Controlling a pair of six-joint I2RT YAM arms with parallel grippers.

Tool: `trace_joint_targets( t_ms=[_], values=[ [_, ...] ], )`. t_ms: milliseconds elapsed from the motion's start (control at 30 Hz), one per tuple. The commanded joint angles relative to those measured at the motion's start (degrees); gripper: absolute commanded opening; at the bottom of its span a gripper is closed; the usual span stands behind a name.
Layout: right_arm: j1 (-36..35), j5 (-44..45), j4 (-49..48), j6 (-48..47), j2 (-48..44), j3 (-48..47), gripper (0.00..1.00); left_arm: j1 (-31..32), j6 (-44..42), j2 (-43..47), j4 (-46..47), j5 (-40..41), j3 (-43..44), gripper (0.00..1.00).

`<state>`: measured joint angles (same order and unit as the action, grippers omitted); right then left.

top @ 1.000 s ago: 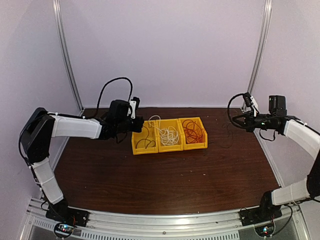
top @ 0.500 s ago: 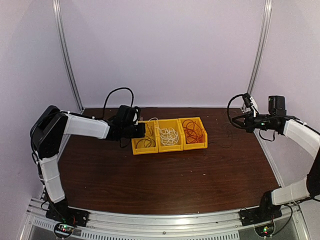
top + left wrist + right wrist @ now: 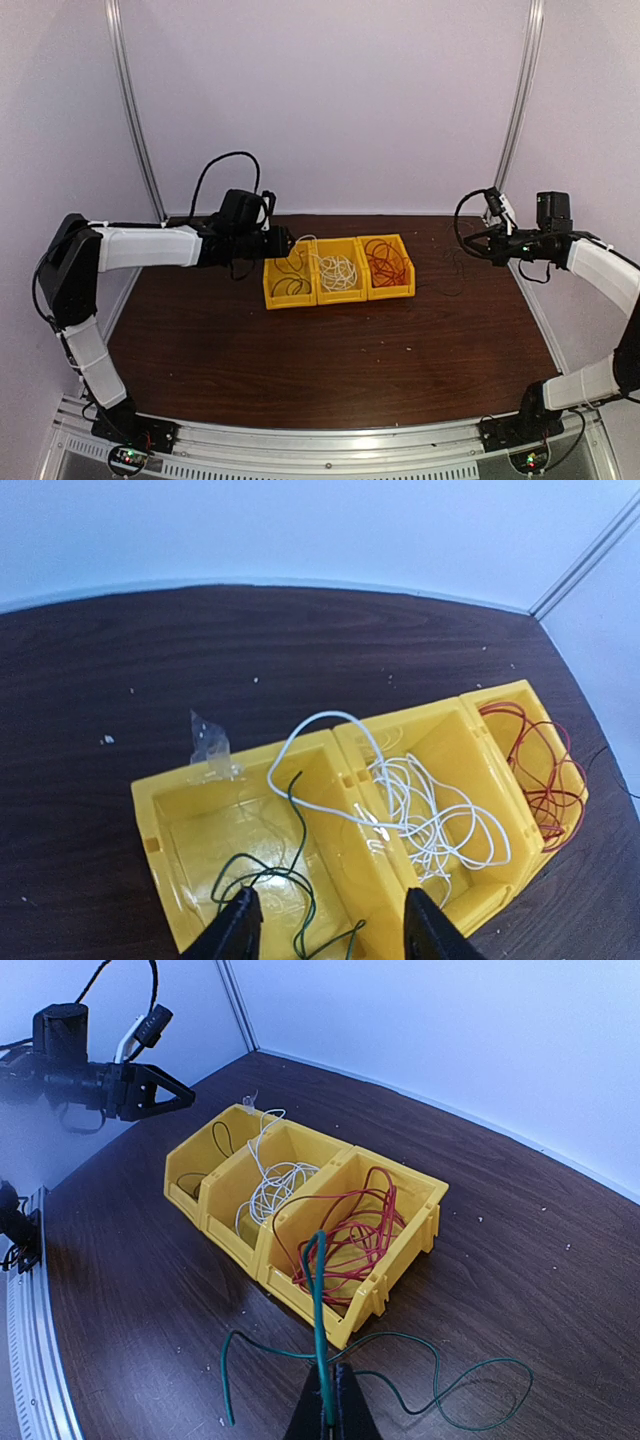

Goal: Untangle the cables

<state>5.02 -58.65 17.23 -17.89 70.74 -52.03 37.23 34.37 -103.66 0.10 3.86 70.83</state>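
COLOURS | bins [image 3: 160, 815] are seen in plain bright yellow | dark green cable [image 3: 301, 845] in the left one | white cable [image 3: 430, 810] in the middle one | red cable [image 3: 540, 770] in the right one | green cable [image 3: 318, 1340] is noted at the black right tool [image 3: 328, 1412] | surface [image 3: 300, 650] is dark brown, wood-grained, dotted with pale specks | walls [image 3: 330, 100] pale lilac | arms [image 3: 140, 247] white with black

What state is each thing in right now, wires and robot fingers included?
Left fingers: open, at the left bin.
Right fingers: shut on green cable.
Dark cable: loose in left bin.
White cable: coiled in middle bin, one loop over the divider.
Red cable: coiled in right bin.
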Motion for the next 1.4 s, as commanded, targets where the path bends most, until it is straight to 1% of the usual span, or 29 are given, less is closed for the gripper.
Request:
trace_joint_targets(
  t_ms=[0, 33, 67, 133, 200, 233, 267, 367, 467, 533, 600, 800, 900, 1000, 1033, 1133, 1233, 1367],
  values=[
    [0.26, 0.68, 2.75, -1.84, -1.71, -3.75, 0.00, 0.30, -5.73, 5.63, 0.61, 0.34, 2.65, 0.55],
    [0.21, 0.48, 4.03, -2.38, -1.94, -4.94, 0.00, 0.30, -7.13, 6.18, 0.45, 0.14, 3.08, 0.61],
    [0.05, 0.41, 4.78, -2.75, -2.07, -6.51, 0.00, 0.30, -7.83, 6.57, 0.20, 0.29, 3.80, 0.63],
    [-0.49, 0.00, 7.97, -3.56, -2.10, -10.33, 0.00, 0.30, -9.65, 7.50, -1.71, 0.24, 4.72, 0.63],
    [-1.40, -0.96, 11.31, -3.96, -1.74, -15.12, 0.00, 0.30, -9.97, 9.22, -0.74, -0.08, 3.76, 0.63],
    [-2.00, -1.62, 12.61, -3.95, -1.48, -17.85, 0.00, 0.30, -10.57, 10.19, 1.94, -1.66, 2.58, 0.62],
    [-2.89, -2.24, 13.80, -3.84, -1.15, -20.45, 0.00, 0.41, -11.80, 11.36, 5.20, -5.76, 0.63, 0.62],
    [-6.60, -3.23, 14.94, -1.73, 0.36, -27.21, 0.00, 3.94, -17.98, 14.28, 14.49, -14.26, -5.50, 0.62],
    [-10.18, -4.68, 13.36, 2.22, 2.08, -32.56, 0.00, 10.07, -25.57, 14.54, 21.93, -14.75, -8.66, 0.63],
    [-12.34, -5.60, 11.39, 5.20, 3.30, -35.79, 0.00, 12.86, -26.82, 13.43, 28.69, -15.91, -10.67, 0.64],
    [-14.39, -6.40, 9.60, 7.87, 4.62, -38.54, 0.00, 14.47, -26.52, 10.96, 34.19, -17.67, -10.56, 0.65],
    [-19.63, -8.08, 5.88, 13.31, 6.91, -43.74, 0.00, 17.38, -25.46, 0.75, 42.15, -19.08, -3.76, 0.65],
    [-20.90, -9.10, 2.67, 16.95, 7.31, -44.52, 0.00, 18.74, -23.08, -4.82, 48.82, -19.90, -1.38, 0.65],
    [-21.36, -10.18, -0.87, 21.34, 7.76, -44.82, 0.00, 20.18, -20.76, -9.37, 57.80, -18.17, -0.01, 0.66],
    [-21.52, -10.36, -1.94, 22.45, 7.89, -44.82, 0.00, 20.39, -20.25, -11.18, 59.38, -17.89, 1.49, 0.66],
    [-21.86, -10.70, -4.26, 24.81, 8.09, -45.15, 0.00, 20.59, -17.48, -16.75, 61.53, -19.62, 7.29, 0.66],
    [-22.10, -10.58, -5.29, 25.74, 8.34, -45.67, 0.00, 20.73, -14.84, -21.95, 61.78, -21.08, 13.50, 0.66],
    [-22.39, -10.09, -5.29, 25.46, 8.52, -45.50, 0.00, 21.18, -13.63, -27.51, 58.90, -20.15, 21.33, 0.62]
  ],
)
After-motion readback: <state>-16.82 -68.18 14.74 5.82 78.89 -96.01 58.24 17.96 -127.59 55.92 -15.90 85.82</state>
